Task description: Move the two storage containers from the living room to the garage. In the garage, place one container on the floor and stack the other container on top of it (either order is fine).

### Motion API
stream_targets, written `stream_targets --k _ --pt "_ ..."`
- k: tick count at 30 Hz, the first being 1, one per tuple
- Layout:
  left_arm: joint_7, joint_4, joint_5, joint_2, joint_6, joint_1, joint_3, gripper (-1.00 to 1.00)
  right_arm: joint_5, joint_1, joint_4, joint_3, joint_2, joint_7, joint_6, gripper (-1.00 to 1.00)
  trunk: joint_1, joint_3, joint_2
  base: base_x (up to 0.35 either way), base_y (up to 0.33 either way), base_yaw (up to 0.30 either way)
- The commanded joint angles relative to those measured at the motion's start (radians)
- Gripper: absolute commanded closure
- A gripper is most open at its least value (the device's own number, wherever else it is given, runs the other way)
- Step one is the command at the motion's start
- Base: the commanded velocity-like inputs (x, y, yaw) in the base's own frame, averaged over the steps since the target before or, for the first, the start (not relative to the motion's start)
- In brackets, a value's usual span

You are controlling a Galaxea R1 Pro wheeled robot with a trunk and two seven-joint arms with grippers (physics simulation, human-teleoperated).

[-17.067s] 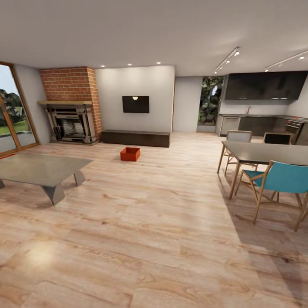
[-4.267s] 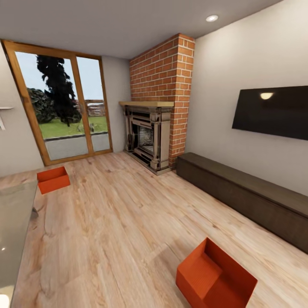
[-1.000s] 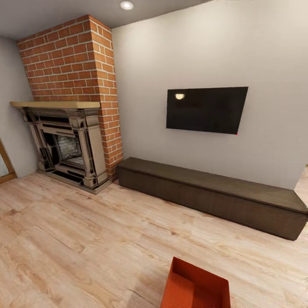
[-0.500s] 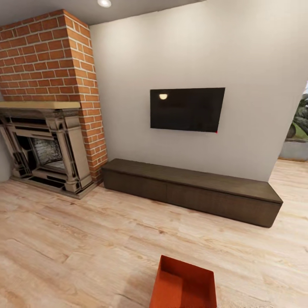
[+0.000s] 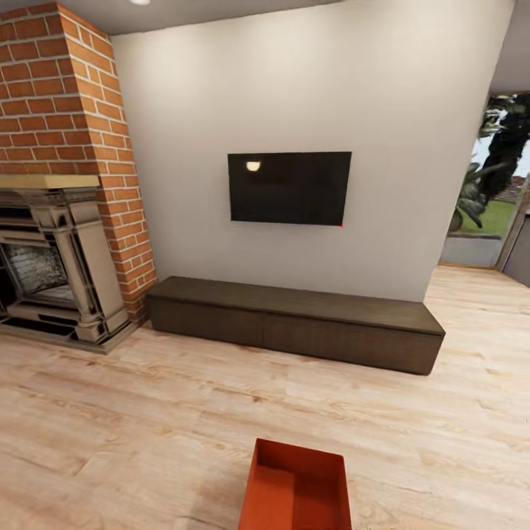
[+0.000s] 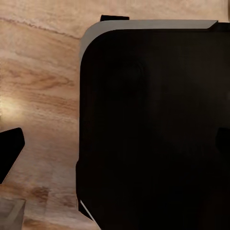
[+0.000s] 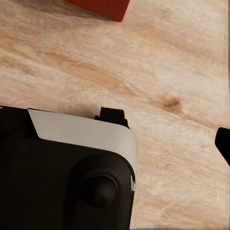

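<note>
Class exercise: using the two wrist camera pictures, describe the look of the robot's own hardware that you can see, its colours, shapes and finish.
In the left wrist view, a large matte black housing with rounded corners has a pale grey band along one edge. In the right wrist view, a similar black body carries a white-grey curved panel and a round black knob-like bump. A small black tab juts from each. No cables or markings show, and the black tips of the open jaws show at the picture edges.

Floor (image 5: 110, 412): light wood planks, visible grain, satin sheen. Storage container (image 5: 294, 489): orange-red, matt, plastic-looking. Low cabinet (image 5: 294, 324): dark wood, matt. TV (image 5: 288, 188): black, glossy, reflects lamp. Column (image 5: 66, 96): rough red brick. Wall (image 5: 294, 88): smooth, matt, off-white. Robot base (image 7: 72, 177): black, white-trimmed, smooth.
</note>
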Motion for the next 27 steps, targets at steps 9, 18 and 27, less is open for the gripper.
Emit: stream_targets --k 9,18,27 --pt "0.001 0.000 0.004 0.000 -0.002 0.000 0.001 -1.00 -0.008 -0.001 0.003 0.008 0.001 0.000 -0.005 -1.00 0.000 -0.004 -0.001 0.000 0.000 -0.260" --pt "0.002 0.000 0.004 0.000 -0.002 0.000 0.001 -1.00 -0.008 -0.001 0.003 0.008 0.001 0.001 -0.005 -1.00 0.000 -0.007 -0.001 0.000 0.000 -0.261" --pt "0.001 0.000 0.004 0.000 -0.002 0.000 0.001 -1.00 -0.008 -0.001 0.003 0.008 0.002 0.001 -0.005 -1.00 0.000 -0.009 -0.001 0.000 0.000 -0.213"
